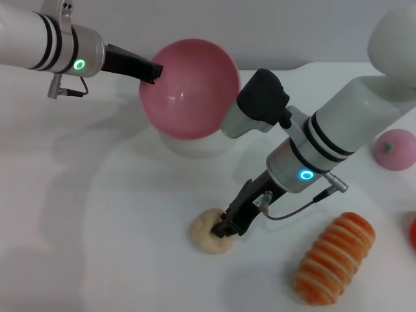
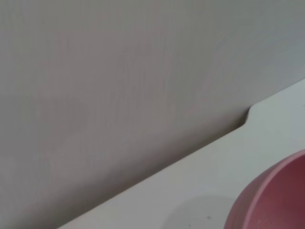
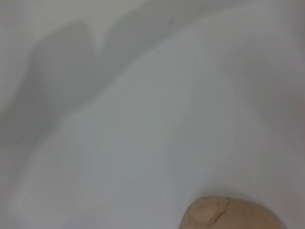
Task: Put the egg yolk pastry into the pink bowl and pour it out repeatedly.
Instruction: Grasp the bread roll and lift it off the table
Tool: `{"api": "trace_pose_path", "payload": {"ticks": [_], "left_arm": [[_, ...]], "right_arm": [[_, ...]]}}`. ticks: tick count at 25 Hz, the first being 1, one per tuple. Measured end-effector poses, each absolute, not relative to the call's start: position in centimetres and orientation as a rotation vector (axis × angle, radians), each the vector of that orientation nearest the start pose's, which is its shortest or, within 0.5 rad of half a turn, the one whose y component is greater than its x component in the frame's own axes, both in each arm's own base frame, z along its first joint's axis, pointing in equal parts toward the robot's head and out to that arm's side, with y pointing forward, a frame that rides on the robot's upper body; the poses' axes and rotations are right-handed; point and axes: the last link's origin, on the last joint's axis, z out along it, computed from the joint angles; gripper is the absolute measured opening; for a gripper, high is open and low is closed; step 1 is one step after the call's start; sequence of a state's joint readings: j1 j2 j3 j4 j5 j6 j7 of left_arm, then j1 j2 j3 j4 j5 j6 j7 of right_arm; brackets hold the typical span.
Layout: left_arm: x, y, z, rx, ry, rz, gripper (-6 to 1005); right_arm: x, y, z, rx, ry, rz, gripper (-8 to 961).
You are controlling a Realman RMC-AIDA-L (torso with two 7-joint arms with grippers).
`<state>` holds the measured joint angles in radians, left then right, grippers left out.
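The white table (image 1: 97, 214) fills the scene, and the widest thing above it is the pink bowl (image 1: 190, 88), held up at the far middle and tipped so that its opening faces the camera, with a pale shadow on the surface beneath it; nothing shows inside it. The left gripper (image 1: 153, 70) reaches in from the far left and its dark fingers pinch the bowl's left rim, holding it off the table (the left wrist view catches only a pink edge of the bowl (image 2: 271, 200) against the table and the grey wall behind). The right arm comes down from the far right toward the near middle, and the right gripper (image 1: 227, 227) sits low at the table with its black fingers on the right side of the egg yolk pastry (image 1: 209, 230); they appear to close on it, though from the head view the grip on its far flank is partly hidden. The pastry rests on the table at the near middle, well apart from the bowl, and its dimpled top shows in the right wrist view (image 3: 228, 215). To the near right lies an orange-and-cream striped roll (image 1: 335, 259), and farther right a small pink ball (image 1: 395, 149) with a green mark.
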<state>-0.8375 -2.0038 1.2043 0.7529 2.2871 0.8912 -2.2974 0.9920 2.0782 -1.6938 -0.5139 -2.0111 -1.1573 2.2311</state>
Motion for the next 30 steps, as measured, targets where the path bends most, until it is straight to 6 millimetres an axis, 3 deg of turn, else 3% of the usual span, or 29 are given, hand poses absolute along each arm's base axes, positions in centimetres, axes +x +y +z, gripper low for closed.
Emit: {"api": "trace_pose_path", "payload": {"ticks": [13,23,27,30], "left_arm": [[-18.4,46.2,-0.2,-2.379,-0.868,-0.074,125],[-18.4,46.2,-0.2,-2.379,-0.870,-0.074,130],[-18.4,46.2,-0.3,-2.382,-0.873,-0.068,132],[-18.4,46.2,-0.2,-2.386,-0.865,-0.051,134]], "right_arm": [[15.6,36.3,-12.3,-3.005,0.805,-0.411,89],[15.2,36.0,-11.9,-3.045,0.763,-0.394,71],[13.6,35.3,-10.3,-3.120,0.714,-0.270,66],[12.6,35.0,-8.0,-3.141,0.668,-0.148,64]]}}
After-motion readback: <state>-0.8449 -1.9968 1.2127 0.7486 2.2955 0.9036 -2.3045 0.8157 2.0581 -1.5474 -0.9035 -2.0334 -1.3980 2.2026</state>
